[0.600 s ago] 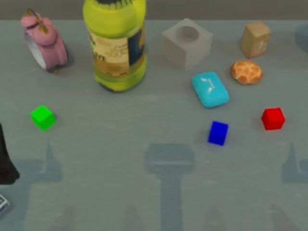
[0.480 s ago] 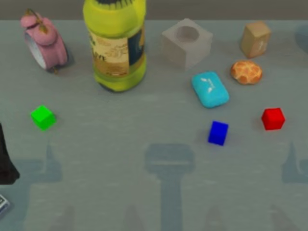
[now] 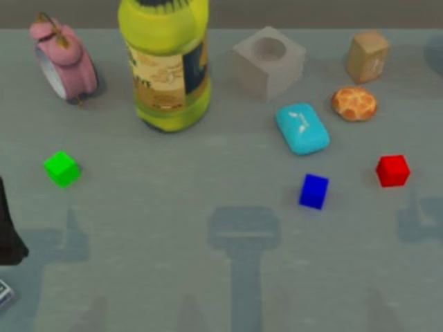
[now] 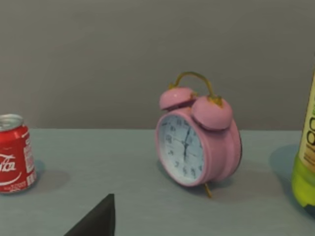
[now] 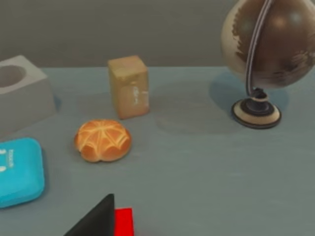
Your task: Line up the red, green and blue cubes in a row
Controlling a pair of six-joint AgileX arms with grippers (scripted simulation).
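Three small cubes lie apart on the grey table. The green cube [image 3: 62, 168] is at the left, the blue cube [image 3: 313, 191] right of centre, and the red cube [image 3: 392, 170] farther right. My right gripper [image 5: 98, 220] shows only as a dark tip in the right wrist view, just beside the red cube [image 5: 124, 222]; it is out of the top view. My left gripper [image 3: 8, 232] sits parked at the table's left edge, below the green cube, and shows as a dark tip [image 4: 96, 221] in the left wrist view.
Along the back stand a pink alarm clock [image 3: 62, 61], a yellow-green bottle [image 3: 166, 66], a grey block with a round hole [image 3: 268, 61] and a tan block [image 3: 367, 57]. A bread roll [image 3: 354, 104] and a cyan soap bar [image 3: 302, 128] lie behind the blue cube. A globe [image 5: 268, 54] and a red can [image 4: 15, 152] stand off to the sides.
The right arm's shadow at the table's right edge has shifted up toward the red cube. The cubes and the left arm have not moved.
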